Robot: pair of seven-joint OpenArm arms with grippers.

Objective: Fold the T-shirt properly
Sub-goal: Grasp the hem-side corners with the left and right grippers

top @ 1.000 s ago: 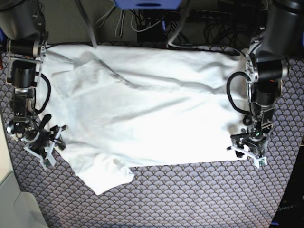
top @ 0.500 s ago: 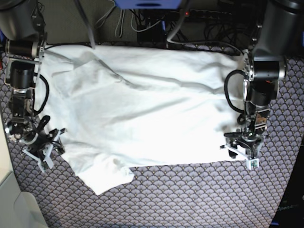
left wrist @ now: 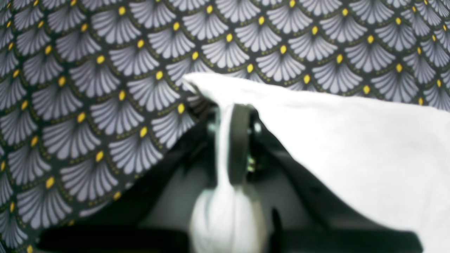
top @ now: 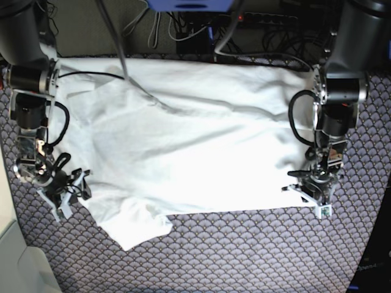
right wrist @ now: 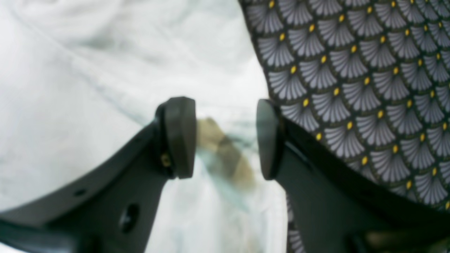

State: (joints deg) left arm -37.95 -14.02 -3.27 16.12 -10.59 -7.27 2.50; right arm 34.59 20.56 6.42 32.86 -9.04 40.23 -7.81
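On the dark tablecloth (top: 256,250) printed with grey scallop fans and yellow dots, we saw the plain white short-sleeved cotton T-shirt (top: 189,140) spread nearly flat, its near hem running across the lower part of the base view and one sleeve (top: 137,229) reaching toward the front edge.

Nearest us in the left wrist view, the left gripper (left wrist: 230,140) had its black pads pressed together on a thin fold of the white cloth; the fabric bunched below the pads and rose as a peaked corner (left wrist: 197,79) just above them, while the rest of the shirt sloped away to the right over the patterned cloth. In the base view this gripper (top: 314,195) sat at the shirt's near corner on the right of the picture.

In the right wrist view, the right gripper (right wrist: 225,138) held its two dark pads (right wrist: 179,137) spread apart. Between them lay white cloth with a blurred brownish-grey mark (right wrist: 225,154); one pad stood over the shirt and the other at its edge, where the cloth met the scalloped pattern. We could not tell whether either pad touched the fabric. In the base view this gripper (top: 64,192) sat at the shirt's edge on the left, beside the sleeve.

Farther back, the shirt's far edge lay near a tangle of black cables (top: 269,36) behind the table.
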